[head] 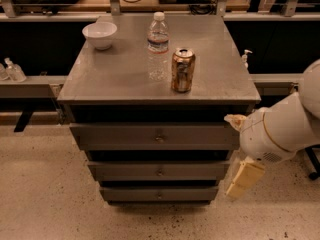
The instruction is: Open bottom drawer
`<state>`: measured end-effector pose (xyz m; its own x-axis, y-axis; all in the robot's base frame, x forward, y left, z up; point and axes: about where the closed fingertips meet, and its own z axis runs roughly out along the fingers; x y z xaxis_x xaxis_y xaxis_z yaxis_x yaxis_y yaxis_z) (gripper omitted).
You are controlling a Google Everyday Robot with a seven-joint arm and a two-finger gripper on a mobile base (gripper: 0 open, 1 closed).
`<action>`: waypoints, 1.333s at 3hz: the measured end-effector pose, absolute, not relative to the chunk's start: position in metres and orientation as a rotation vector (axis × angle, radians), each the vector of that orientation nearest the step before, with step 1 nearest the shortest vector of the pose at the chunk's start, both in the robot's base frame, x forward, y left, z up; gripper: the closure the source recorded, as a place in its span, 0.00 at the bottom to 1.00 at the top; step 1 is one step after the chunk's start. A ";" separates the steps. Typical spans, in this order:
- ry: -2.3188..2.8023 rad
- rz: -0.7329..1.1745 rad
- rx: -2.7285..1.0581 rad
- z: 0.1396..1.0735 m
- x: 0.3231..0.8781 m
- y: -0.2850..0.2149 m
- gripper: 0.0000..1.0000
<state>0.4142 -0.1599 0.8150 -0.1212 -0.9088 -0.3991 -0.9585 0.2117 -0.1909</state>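
The bottom drawer [135,193], a narrow grey metal front with a small round centre knob, sits lowest in the cabinet, shut, long axis left-right, facing the camera. The gripper [244,179] hangs just beside its right end, open.

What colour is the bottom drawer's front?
The bottom drawer is grey, in the camera view; the tool hangs to its right.
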 end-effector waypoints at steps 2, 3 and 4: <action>1.989 0.253 -1.587 0.696 0.389 -0.208 0.00; 1.969 0.241 -1.605 0.694 0.388 -0.210 0.00; 1.928 0.287 -1.682 0.663 0.396 -0.183 0.00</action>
<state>0.3958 -0.1833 0.6634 -0.0565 -0.8420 -0.5366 -0.9616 0.1905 -0.1975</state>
